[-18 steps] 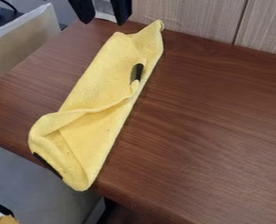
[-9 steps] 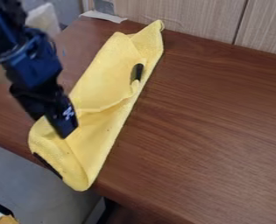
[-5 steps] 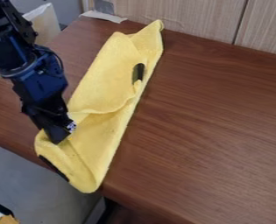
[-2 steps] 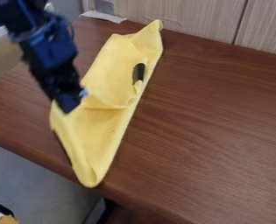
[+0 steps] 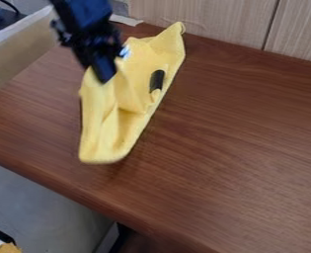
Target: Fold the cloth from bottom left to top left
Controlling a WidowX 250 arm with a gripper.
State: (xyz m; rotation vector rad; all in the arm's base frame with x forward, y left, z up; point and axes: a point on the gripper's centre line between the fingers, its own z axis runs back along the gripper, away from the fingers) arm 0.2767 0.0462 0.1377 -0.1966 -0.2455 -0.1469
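Observation:
The black gripper (image 5: 103, 78) hangs over the upper left part of the yellow cloth (image 5: 133, 101), shut on the cloth's left edge. From there the cloth drapes down in loose folds, its lower end raised and rounded above the brown table. The cloth's upper right part lies on the table, its pointed corner near the wooden panel. A dark oval patch shows on its right side. The fingertips are partly hidden by the gripper's body and the gathered cloth.
The brown table (image 5: 230, 143) extends right and toward the front, its front edge running diagonally at lower left. A wooden panel (image 5: 210, 20) stands behind. A pale box-like object (image 5: 19, 52) is at upper left.
The gripper has gone from the cloth's lower left end up toward the back, taking the held edge with it. The cloth's bottom end has lifted and drawn away from the table's front edge.

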